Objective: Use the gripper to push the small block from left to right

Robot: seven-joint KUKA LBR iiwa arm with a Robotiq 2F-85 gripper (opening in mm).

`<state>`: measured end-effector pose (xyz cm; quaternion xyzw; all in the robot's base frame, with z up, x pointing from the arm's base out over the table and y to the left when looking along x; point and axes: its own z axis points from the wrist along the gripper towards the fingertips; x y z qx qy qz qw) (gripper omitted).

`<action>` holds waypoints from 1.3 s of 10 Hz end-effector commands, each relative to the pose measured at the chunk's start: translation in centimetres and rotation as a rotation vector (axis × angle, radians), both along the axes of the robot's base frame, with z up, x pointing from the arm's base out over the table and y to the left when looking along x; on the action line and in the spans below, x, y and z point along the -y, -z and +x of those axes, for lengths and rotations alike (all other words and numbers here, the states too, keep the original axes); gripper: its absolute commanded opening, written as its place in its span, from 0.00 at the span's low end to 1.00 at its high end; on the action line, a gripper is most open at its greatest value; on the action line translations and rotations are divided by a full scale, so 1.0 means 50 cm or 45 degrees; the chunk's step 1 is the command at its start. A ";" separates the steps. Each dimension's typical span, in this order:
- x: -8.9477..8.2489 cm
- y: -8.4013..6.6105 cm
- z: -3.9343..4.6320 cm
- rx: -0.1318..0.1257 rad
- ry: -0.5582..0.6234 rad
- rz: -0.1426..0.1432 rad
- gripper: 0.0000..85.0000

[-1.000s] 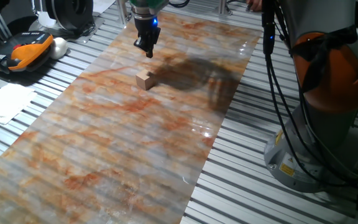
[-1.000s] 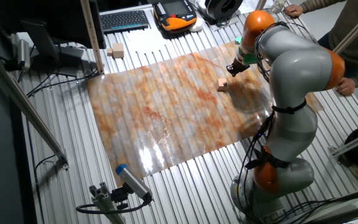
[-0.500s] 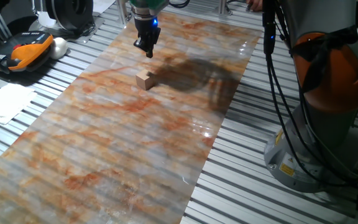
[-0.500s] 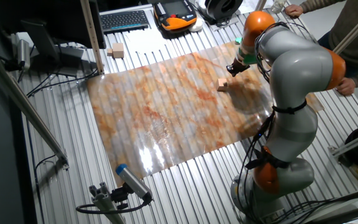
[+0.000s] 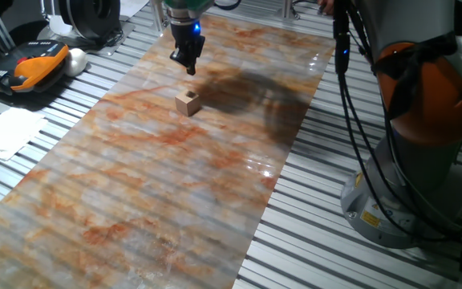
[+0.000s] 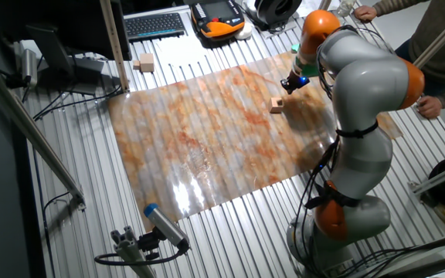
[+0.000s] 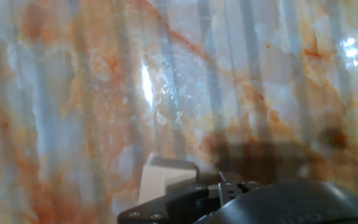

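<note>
Not much has happened over the last second, honestly. In one fixed view the gripper [image 5: 188, 67] has drifted a touch to the left and maybe slightly up, but its tips still hang just above and beyond the small block [image 5: 187, 103], as they did before. The block itself hasn't budged; it sits on the marble-patterned sheet [image 5: 159, 185], in the upper half toward the far end, well apart from the edges.

The other fixed view tells the same story: the gripper [image 6: 289, 85] is near the block [image 6: 276, 105] but not touching, with the arm's shadow falling just past it.

The hand view only catches a pale corner of the block [image 7: 163, 178] poking out next to the dark gripper body, so the camera's nearly over it.

Fingers look pinched together to a narrow point, nothing held.

Reads like the arm's lining up behind the block before dropping down; the push hasn't started.
</note>
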<state>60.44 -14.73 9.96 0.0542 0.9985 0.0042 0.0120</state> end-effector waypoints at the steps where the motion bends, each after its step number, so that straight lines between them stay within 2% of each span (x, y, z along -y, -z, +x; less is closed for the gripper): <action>1: 0.004 0.014 0.001 -0.008 0.000 0.012 0.00; 3: 0.004 0.050 0.002 -0.021 0.011 0.049 0.00; 5: 0.005 0.070 0.004 -0.045 0.011 0.091 0.00; 10: -0.014 0.086 0.000 -0.062 0.004 0.111 0.00; 13: -0.024 0.099 -0.016 -0.068 0.008 0.115 0.00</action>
